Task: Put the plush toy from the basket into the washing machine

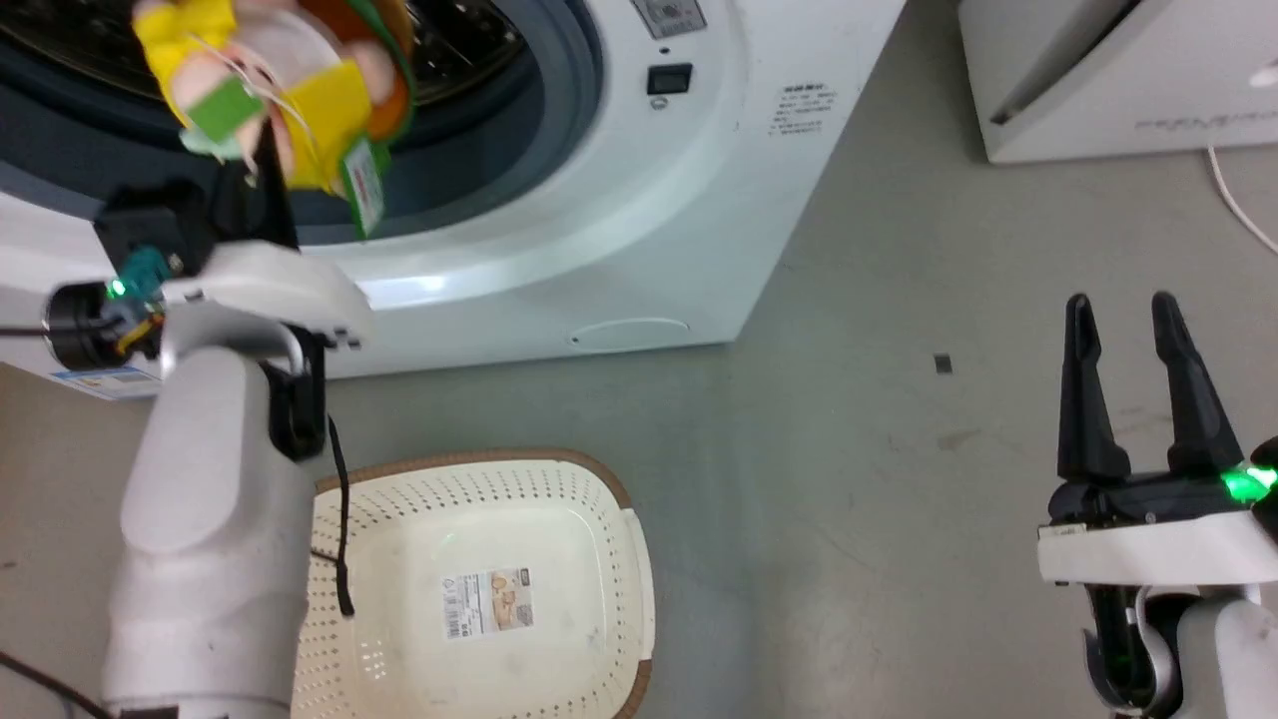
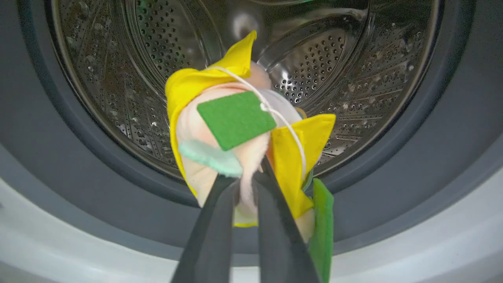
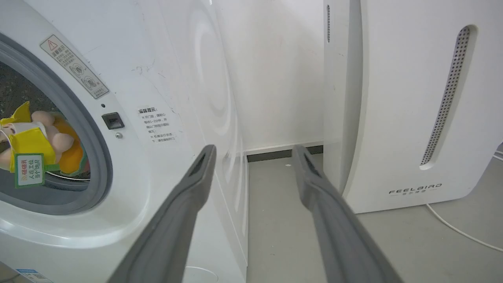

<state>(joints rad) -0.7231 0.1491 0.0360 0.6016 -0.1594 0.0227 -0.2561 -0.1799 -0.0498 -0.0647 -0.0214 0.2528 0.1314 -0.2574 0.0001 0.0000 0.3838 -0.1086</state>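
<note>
Yellow, orange and green, the plush toy (image 2: 235, 129) hangs pinched in the left gripper (image 2: 246, 179), whose fingers close on it at the washing machine's (image 1: 679, 200) mouth. It seems just over the grey seal (image 2: 59, 157), with the steel drum (image 2: 334, 59) wide behind. The basket (image 1: 479, 461) sits below on the grey floor (image 1: 899, 449). The right gripper (image 1: 1119, 300) hovers well apart, fingers spread, holding nothing.

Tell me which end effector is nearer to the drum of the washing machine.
Left. The left end effector holds the plush toy at the mouth of the drum; the right end effector hangs open over the floor beside the washing machine.
</note>
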